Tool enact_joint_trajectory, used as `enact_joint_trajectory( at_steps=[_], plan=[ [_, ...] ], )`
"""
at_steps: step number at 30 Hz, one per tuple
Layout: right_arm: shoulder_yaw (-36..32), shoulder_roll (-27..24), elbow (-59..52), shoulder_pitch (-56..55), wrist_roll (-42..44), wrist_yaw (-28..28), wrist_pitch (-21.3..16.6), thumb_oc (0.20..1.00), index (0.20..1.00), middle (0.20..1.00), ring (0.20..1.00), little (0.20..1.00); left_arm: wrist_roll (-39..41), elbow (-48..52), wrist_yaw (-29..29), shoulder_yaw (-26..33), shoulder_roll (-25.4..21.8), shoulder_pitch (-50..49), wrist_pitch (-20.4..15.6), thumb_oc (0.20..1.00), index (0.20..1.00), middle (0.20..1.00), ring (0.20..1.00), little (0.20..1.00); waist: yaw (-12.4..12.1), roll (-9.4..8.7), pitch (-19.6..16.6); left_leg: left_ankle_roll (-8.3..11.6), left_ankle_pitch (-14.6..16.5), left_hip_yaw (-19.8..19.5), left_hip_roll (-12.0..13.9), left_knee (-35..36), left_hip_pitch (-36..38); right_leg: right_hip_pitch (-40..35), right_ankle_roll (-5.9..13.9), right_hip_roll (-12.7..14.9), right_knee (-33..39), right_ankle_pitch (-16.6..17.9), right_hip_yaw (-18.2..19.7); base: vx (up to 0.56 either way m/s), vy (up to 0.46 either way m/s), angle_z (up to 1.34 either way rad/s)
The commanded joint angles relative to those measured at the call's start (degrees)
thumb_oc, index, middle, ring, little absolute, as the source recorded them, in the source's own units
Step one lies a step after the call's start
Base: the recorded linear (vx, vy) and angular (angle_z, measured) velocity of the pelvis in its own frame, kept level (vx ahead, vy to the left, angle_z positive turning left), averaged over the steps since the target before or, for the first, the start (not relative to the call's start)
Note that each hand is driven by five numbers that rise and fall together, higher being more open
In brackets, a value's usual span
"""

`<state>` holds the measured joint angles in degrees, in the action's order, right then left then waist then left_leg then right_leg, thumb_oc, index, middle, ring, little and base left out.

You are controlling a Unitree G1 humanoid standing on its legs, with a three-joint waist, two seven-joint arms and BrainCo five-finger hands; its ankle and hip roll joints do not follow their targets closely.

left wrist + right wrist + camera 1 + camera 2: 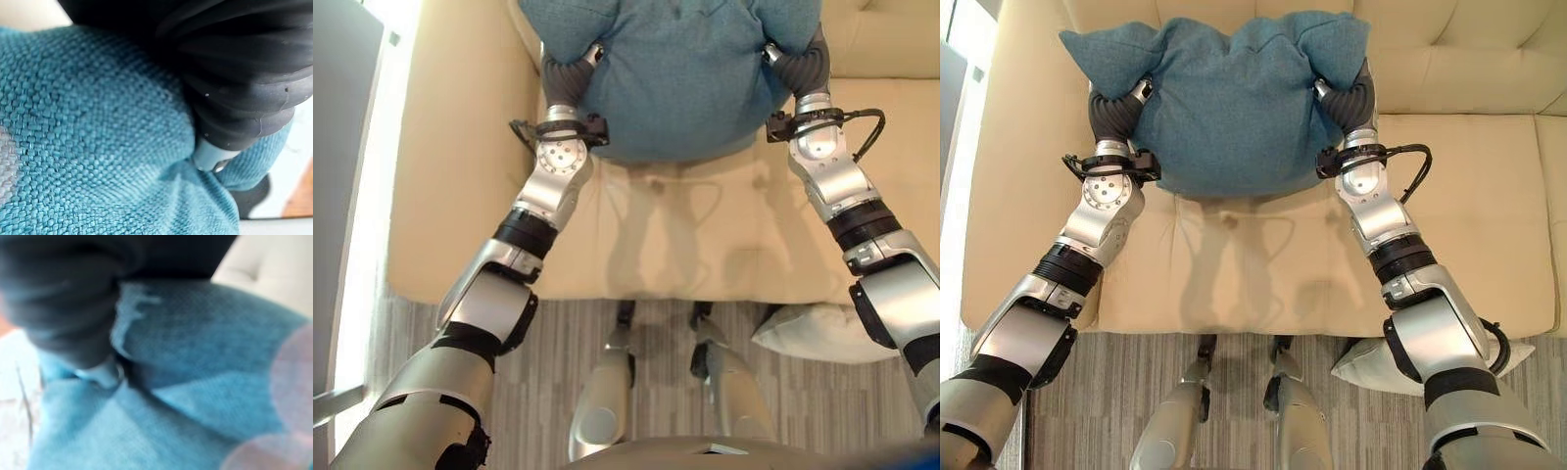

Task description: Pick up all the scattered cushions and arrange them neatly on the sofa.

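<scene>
Cream sofa (1449, 235) | teal cushion (1234, 117) between both hands, fingers hidden, grip unclear | white cushion (1366, 367) on floor

teal cushion (88, 147), robot hand (234, 88) pressed in

A cushion (1224, 108) is above the sofa's (1449, 255) seat, close before the backrest, toward the sofa's left end. The left hand (1116, 113) is at its left side, the right hand (1351, 103) at its right side. A second cushion (1371, 367) lies on the floor (1116, 411), before the sofa, to the right.
</scene>
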<state>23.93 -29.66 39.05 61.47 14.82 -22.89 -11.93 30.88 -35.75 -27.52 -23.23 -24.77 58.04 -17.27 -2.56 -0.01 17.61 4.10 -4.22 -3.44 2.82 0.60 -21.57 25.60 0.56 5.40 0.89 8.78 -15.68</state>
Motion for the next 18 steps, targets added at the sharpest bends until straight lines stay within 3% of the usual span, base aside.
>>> enact_joint_trajectory(
  at_steps=[1,6,7,8,9,14,18],
  plan=[
    [4.76,1.76,5.73,12.51,2.33,0.48,-3.54,0.2,0.2,0.2,0.2,0.2,1.38,-4.25,2.56,-3.55,1.31,15.46,-4.91,0.2,0.2,0.2,0.2,0.2,-0.76,-0.95,-1.13,-0.08,-0.34,2.29,-1.21,-4.06,-5.18,4.45,7.2,3.76,-8.91,-3.89,1.0,-0.04,0.031,0.06],
    [8.54,1.19,14.68,18.49,0.71,-0.39,-1.65,0.2,0.2,0.2,0.2,0.2,1.81,-12.08,2.04,-5.43,1.05,20.81,-3.74,0.2,0.2,0.2,0.2,0.2,-0.43,-0.6,-0.25,-0.16,-0.83,2.38,-1.36,-4.66,-8.82,8.27,7.44,3.8,-9.25,-2.94,1.88,-0.02,0.029,0.06],
    [9.2,0.93,16.21,19.82,0.09,-0.54,-1.35,0.52,0.52,0.52,0.52,0.52,1.35,-13.51,1.78,-5.87,0.77,22.27,-3.41,1.0,1.0,1.0,1.0,1.0,-0.33,-0.54,-0.2,-0.12,-1.09,2.45,-1.37,-4.36,-9.11,8.67,7.44,3.81,-9.21,-2.8,1.98,0.0,0.0,0.0],
    [10.05,0.66,18.37,21.07,-1.11,-1.24,-0.82,0.812,0.812,0.812,0.812,0.812,0.47,-14.72,1.23,-6.34,0.27,23.56,-3.03,1.0,1.0,1.0,1.0,1.0,-0.33,-0.43,-0.27,-0.02,-1.37,2.45,-1.36,-3.98,-9.2,8.76,7.46,3.82,-8.92,-2.67,1.99,-0.01,0.023,-0.04],
    [11.59,0.26,20.17,22.96,-2.89,-2.09,0.27,1.0,1.0,1.0,1.0,1.0,-0.15,-16.2,0.75,-6.85,-0.39,25.16,-2.55,1.0,1.0,1.0,1.0,1.0,-0.3,-0.34,-0.17,0.08,-1.78,2.47,-1.36,-3.29,-9.24,9.15,7.58,3.75,-8.78,-2.38,2.04,0.0,0.027,-0.03],
    [16.07,-0.99,27.72,29.91,-9.6,-7.0,4.15,1.0,1.0,1.0,1.0,1.0,-1.24,-22.33,-1.78,-8.99,-2.66,32.27,-1.4,1.0,1.0,1.0,1.0,1.0,-0.38,0.61,-0.35,0.35,-2.98,2.45,-1.29,-0.43,-8.36,9.21,7.83,3.52,-7.64,-1.84,2.2,0.02,0.014,-0.03],
    [17.69,-2.27,29.62,33.47,-9.36,-9.61,6.1,1.0,1.0,1.0,1.0,1.0,0.43,-24.4,-4.49,-8.06,-4.49,34.71,-0.98,1.0,1.0,1.0,1.0,1.0,-0.51,0.99,-1.08,0.31,-2.99,2.32,-1.46,0.59,-6.68,8.34,7.83,3.45,-7.3,-1.84,2.6,0.04,0.024,-0.09]
  ],
)
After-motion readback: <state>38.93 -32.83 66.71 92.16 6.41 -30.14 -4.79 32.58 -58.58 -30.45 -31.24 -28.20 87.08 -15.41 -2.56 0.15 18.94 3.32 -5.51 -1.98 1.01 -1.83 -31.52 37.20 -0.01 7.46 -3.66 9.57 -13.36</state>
